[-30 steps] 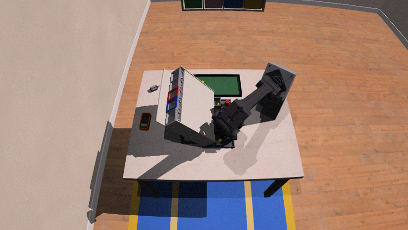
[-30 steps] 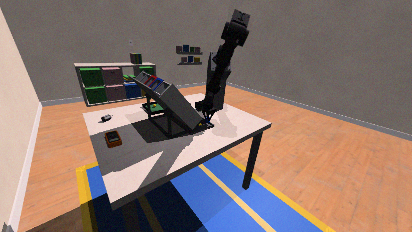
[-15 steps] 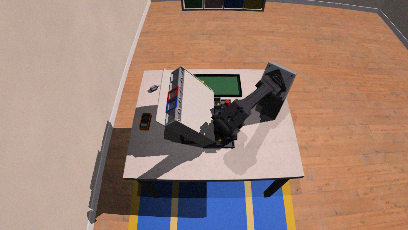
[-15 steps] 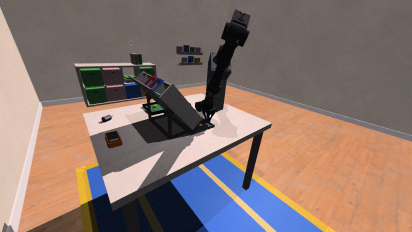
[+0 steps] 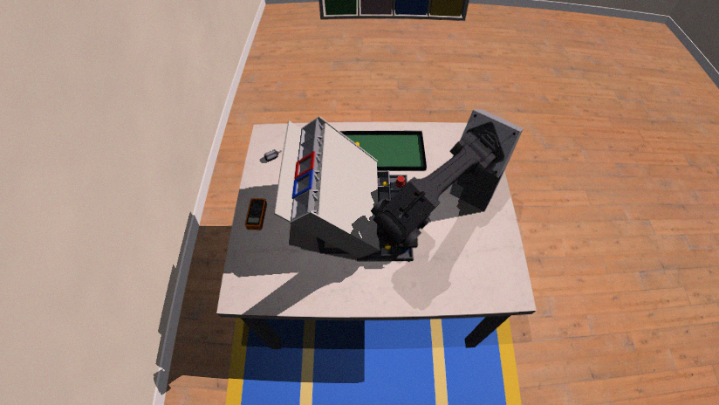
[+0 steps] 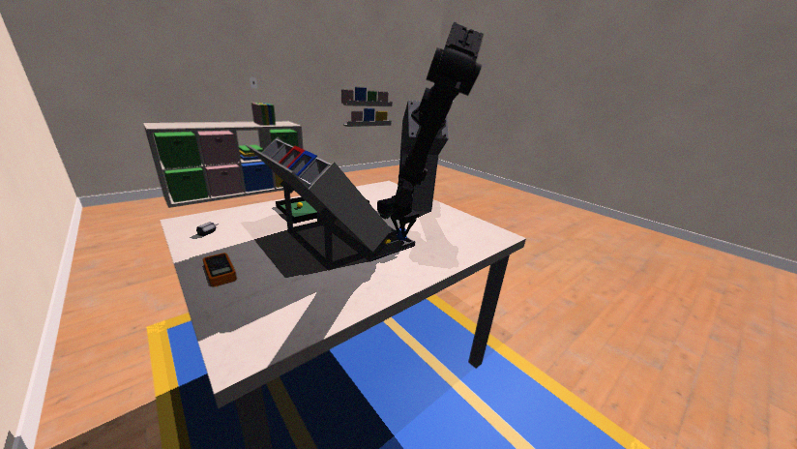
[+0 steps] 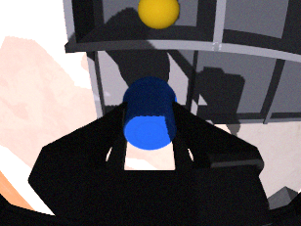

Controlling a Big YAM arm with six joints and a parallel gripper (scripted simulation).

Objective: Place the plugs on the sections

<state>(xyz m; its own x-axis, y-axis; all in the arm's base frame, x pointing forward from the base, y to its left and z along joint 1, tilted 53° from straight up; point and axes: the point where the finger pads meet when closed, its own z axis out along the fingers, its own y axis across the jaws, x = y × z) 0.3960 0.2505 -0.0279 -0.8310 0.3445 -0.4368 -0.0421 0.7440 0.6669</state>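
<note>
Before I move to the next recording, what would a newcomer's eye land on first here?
Probably the big pale sloping cover, with red and blue frames along its raised edge. Next, the black arm leaning over its low end, its gripper shut on a bright blue plug. A yellow marble stands out in the section beyond.

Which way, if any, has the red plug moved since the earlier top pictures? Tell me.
No, the red plug stands in the same section beside the cover.
</note>
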